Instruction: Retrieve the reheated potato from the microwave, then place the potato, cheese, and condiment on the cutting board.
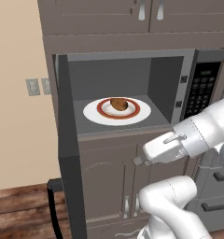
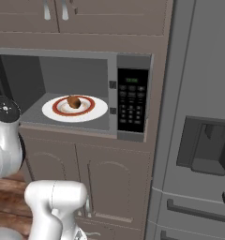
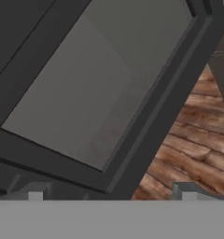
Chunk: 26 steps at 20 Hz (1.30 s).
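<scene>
Matt grey microwave (image 1: 118, 74), glossy white plate (image 1: 93, 114), wood-plank floor (image 3: 193, 154).

I was looking at a home kitchen: a wide built-in microwave (image 1: 132, 88) with a grey interior and a black keypad panel (image 2: 132, 100) sat in a wall of taupe-brown panelled wooden cabinets (image 1: 109, 182) with metal handles. Inside it a white round plate with a red ring (image 1: 116, 111) carried a small tan-brown potato (image 1: 118, 104), and beside the cabinets stood a tall grey refrigerator with a recessed dispenser (image 2: 206, 145). The floor was brown wooden planks (image 3: 193, 154), and the beige wall (image 1: 16, 116) carried pale switch plates (image 1: 33, 87).
</scene>
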Motion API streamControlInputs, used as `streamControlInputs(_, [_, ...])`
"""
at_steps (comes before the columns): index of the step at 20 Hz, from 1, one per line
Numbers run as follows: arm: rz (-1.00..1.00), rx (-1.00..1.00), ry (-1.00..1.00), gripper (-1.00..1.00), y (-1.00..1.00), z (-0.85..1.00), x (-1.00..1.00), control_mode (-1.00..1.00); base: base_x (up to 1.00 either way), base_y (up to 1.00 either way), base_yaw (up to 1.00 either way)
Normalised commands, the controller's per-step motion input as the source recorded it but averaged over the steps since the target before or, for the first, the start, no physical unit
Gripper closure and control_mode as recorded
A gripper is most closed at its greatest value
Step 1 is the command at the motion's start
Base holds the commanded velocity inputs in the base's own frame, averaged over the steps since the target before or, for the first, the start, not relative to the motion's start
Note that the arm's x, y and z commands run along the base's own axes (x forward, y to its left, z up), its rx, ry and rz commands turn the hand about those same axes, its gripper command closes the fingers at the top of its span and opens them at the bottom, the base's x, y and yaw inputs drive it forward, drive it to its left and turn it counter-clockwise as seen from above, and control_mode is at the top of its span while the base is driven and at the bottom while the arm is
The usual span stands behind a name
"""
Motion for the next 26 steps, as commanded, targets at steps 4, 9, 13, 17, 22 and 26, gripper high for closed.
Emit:
streamControlInputs(4, [-0.04, -0.05, -0.07, -1.0, -0.46, 0.06, 0.03, -1.0, 0.0, 0.0, 0.0])
streamControlInputs(9, [-0.12, -0.11, -0.04, -1.0, -0.39, 0.0, 0.16, -1.0, 0.0, 0.0, 0.0])
streamControlInputs(13, [-0.24, -0.15, 0.0, -1.0, -0.23, 0.0, 0.31, -1.0, 0.0, 0.0, 0.0])
streamControlInputs(17, [-0.26, -0.14, 0.0, -1.0, -0.17, 0.0, 0.35, -1.0, 0.0, 0.0, 0.0])
streamControlInputs(22, [-0.2, -0.08, 0.0, -1.0, -0.17, 0.0, 0.32, -1.0, 0.0, 0.0, 0.0])
streamControlInputs(26, [-0.17, -0.06, -0.02, -1.0, -0.1, -0.01, 0.37, -1.0, 0.0, 0.0, 0.0])
